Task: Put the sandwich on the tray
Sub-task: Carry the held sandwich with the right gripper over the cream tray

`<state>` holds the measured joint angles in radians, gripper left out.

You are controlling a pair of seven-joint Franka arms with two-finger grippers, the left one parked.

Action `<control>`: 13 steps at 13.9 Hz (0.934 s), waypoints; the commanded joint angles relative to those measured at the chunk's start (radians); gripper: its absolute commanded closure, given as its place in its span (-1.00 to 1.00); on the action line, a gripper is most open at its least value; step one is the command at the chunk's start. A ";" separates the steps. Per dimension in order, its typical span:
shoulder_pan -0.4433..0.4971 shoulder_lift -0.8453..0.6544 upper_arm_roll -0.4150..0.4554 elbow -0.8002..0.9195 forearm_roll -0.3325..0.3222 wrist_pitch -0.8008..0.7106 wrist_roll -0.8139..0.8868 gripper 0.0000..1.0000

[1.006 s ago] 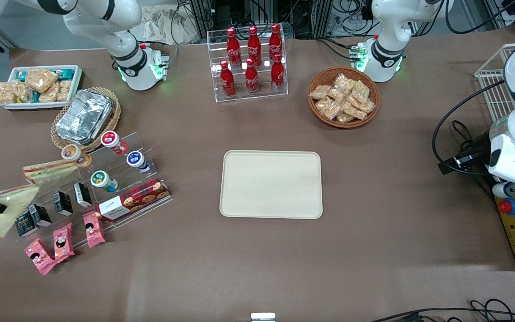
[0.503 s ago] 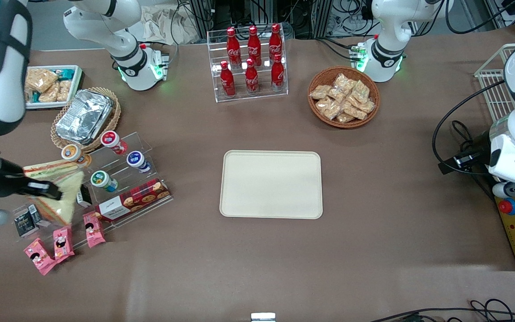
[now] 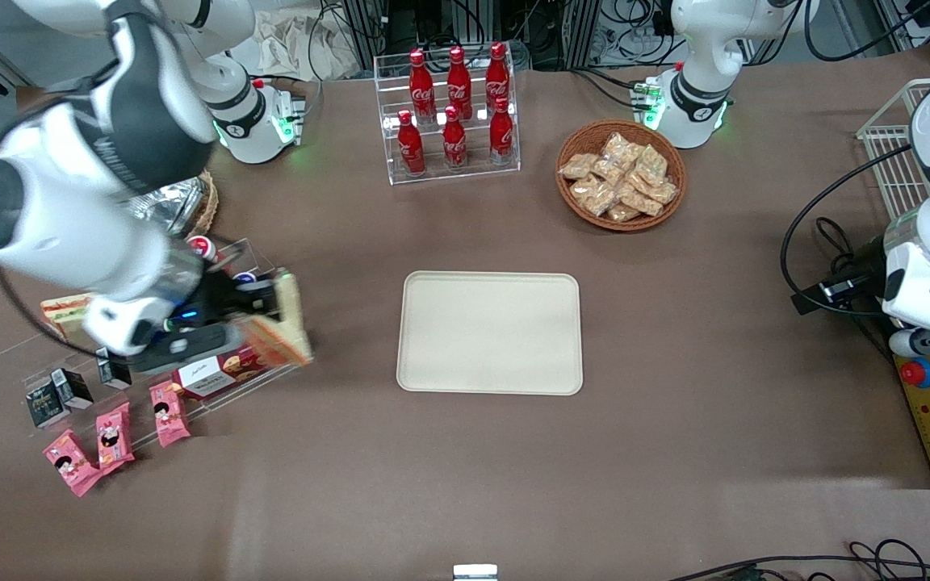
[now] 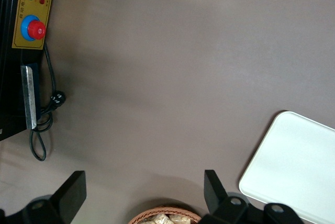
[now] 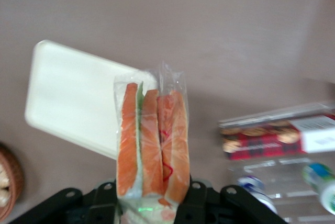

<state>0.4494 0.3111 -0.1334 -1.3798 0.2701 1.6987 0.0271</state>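
Note:
My right gripper (image 3: 259,311) is shut on a wedge sandwich (image 3: 287,327) in a clear wrapper and holds it in the air above the clear snack stand. In the right wrist view the sandwich (image 5: 152,140) stands on edge between the two fingers, its orange and green filling facing the camera. The cream tray (image 3: 489,332) lies flat in the middle of the table, a short way from the held sandwich toward the parked arm's end; it also shows in the right wrist view (image 5: 68,96). A second, like sandwich (image 3: 65,311) lies on the stand, partly hidden by my arm.
The clear stand (image 3: 215,379) holds a red biscuit box (image 3: 219,367), yoghurt cups and small dark cartons. Pink packets (image 3: 114,436) lie nearer the camera. A foil-filled basket (image 3: 190,202), a cola bottle rack (image 3: 453,113) and a wicker snack basket (image 3: 620,176) stand farther from the camera.
My right arm has swung from the table's edge over the stand toward the tray, carrying the sandwich with it. The other sandwich stayed on the stand.

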 commanded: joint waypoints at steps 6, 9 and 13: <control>0.245 0.150 0.083 0.004 -0.196 0.171 -0.042 0.24; 0.339 0.221 0.084 0.004 -0.320 0.245 -0.058 0.24; 0.402 0.324 0.084 0.002 -0.421 0.373 -0.098 0.24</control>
<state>0.8317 0.5886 -0.0443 -1.3921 -0.0792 2.0251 -0.0435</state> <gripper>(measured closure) 0.617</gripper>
